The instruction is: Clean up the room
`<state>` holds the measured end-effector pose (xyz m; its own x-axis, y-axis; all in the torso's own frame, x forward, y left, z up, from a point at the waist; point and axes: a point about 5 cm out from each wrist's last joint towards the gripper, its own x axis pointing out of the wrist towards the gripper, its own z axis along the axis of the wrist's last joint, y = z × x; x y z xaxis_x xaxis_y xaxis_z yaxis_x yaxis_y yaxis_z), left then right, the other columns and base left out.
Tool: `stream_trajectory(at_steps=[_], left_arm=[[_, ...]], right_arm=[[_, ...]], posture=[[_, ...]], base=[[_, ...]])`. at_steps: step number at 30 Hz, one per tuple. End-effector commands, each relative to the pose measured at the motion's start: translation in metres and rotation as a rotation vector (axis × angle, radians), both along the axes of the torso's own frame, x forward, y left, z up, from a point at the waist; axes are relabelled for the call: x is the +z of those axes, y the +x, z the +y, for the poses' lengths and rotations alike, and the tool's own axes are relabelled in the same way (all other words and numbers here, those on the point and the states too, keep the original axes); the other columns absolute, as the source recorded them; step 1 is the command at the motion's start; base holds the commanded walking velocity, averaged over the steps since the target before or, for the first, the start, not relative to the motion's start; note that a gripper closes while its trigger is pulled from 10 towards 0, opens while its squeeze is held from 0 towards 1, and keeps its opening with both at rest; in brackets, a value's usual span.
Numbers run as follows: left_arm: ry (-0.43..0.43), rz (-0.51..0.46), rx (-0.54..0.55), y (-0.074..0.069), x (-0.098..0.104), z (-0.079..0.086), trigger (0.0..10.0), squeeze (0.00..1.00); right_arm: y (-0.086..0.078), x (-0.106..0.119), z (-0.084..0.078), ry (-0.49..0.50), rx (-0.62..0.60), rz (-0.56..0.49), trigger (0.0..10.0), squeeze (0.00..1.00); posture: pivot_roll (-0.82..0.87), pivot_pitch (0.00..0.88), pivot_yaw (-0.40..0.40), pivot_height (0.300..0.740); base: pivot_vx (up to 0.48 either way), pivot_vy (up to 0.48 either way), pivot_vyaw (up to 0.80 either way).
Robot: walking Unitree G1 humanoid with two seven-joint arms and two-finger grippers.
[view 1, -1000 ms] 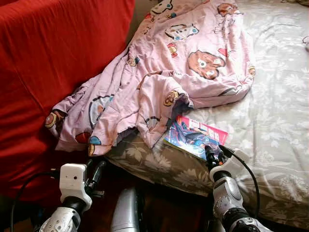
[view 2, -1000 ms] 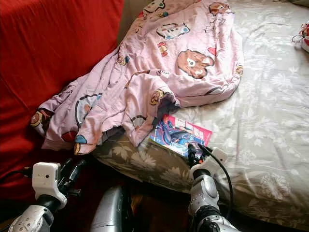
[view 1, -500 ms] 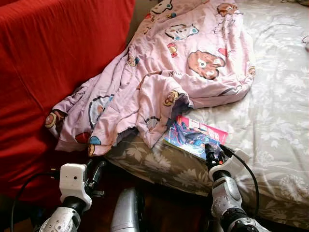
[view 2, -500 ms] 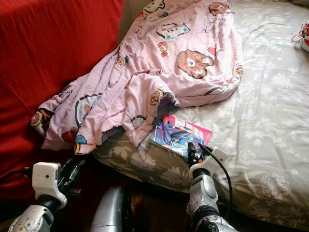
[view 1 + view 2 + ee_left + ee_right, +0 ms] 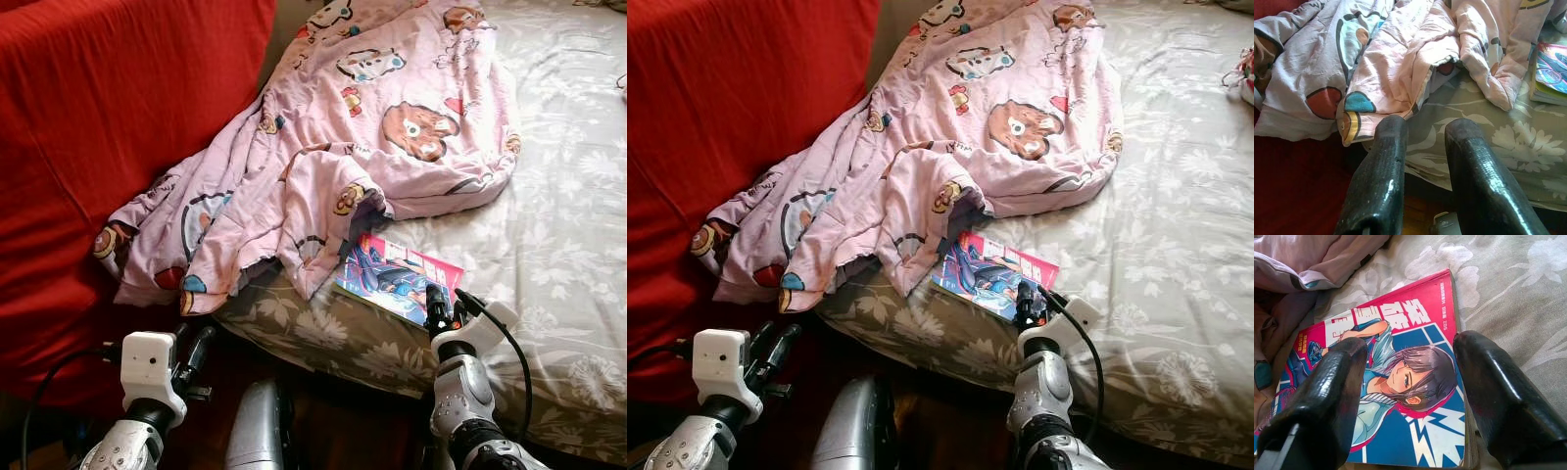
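Comic book (image 5: 397, 278) with a pink and blue illustrated cover lies flat near the front edge of the bed (image 5: 549, 225), on the grey floral sheet, and you have your right gripper (image 5: 437, 311) right at its nearest corner. In the right wrist view its 2 black fingers (image 5: 1327, 396) are spread apart, 1 on each side of the cover's drawn face, gripping nothing; you cannot tell whether the tips touch the cover. The book's far corner lies just beside a fold of the pink cartoon-print quilt (image 5: 362, 127), which hides none of the cover.

Your right arm rises straight up from below the mattress edge, wrist bent toward the book. Your left gripper (image 5: 193, 352) sits low and to the left, below the bed's edge, in front of the quilt's hanging corner; its fingers (image 5: 1381, 171) stand parted and empty.

Further back, the rumpled quilt runs diagonally toward the head of the bed. A red fabric surface (image 5: 108, 127) rises along the left, cut off at the frame's edge.
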<state>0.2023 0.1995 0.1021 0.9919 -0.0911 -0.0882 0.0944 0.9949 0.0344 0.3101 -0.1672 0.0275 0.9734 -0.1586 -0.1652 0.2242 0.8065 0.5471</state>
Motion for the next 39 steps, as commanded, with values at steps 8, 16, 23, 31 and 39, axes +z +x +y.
stream_trajectory(at_steps=[8,16,23,31,39], left_arm=[[0.017,0.018,0.002,-0.004,-0.002,0.004,10.0,0.0],[0.018,0.02,0.001,-0.005,-0.002,0.004,10.0,0.0],[0.022,0.024,0.001,-0.007,-0.002,0.005,10.0,0.0],[0.026,0.023,-0.004,-0.009,0.001,0.005,10.0,0.0],[0.041,0.033,-0.01,-0.015,0.002,0.006,10.0,0.0]], right_arm=[[-0.01,-0.016,0.008,0.007,0.033,0.102,10.0,0.0],[-0.012,-0.021,0.009,0.008,0.051,0.133,10.0,0.0],[-0.015,-0.025,0.007,0.019,0.053,0.175,10.0,0.0],[-0.02,-0.034,0.009,0.119,0.051,0.229,10.0,0.0],[-0.031,-0.048,0.022,0.239,0.116,0.306,10.0,0.0]], posture=[[0.23,0.174,0.121,0.577],[0.23,0.178,0.122,0.577],[0.24,0.185,0.125,0.577],[0.24,0.194,0.131,0.577],[0.26,0.207,0.136,0.577]], base=[[0.0,0.0,0.0],[0.0,0.0,0.0],[0.0,0.0,0.0],[0.0,0.0,0.0],[0.0,0.0,0.0]])
